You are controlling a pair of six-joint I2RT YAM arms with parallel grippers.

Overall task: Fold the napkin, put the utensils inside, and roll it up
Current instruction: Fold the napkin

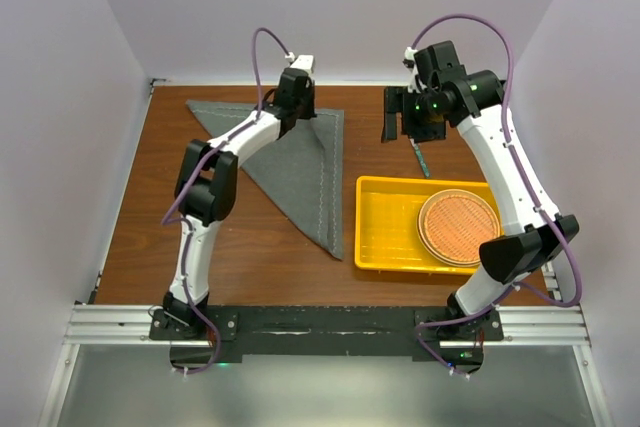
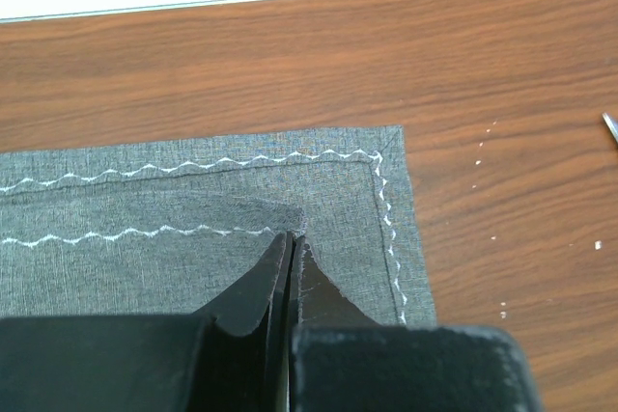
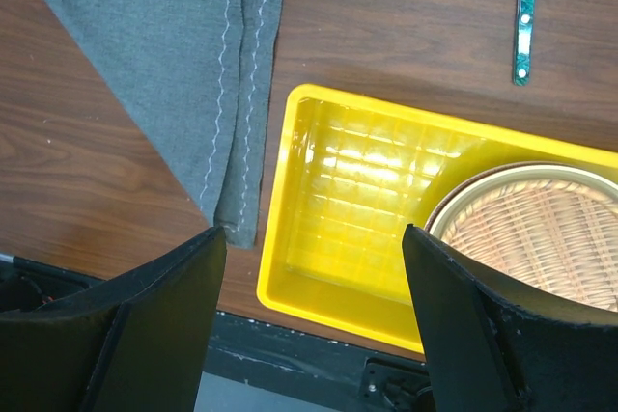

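Napkin is folded into a triangle, left gripper pinching its corner, right gripper wide open, utensils not inside yet, nothing rolled.

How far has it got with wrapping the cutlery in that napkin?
Done: the napkin lies folded into a triangle. In hand: the left pincer is shut on the top layer's corner at the far edge. Left: the one teal utensil I can see lies on bare wood beyond the yellow tray, not on the cloth, and the right pincer hangs open and empty. Nothing is rolled yet.
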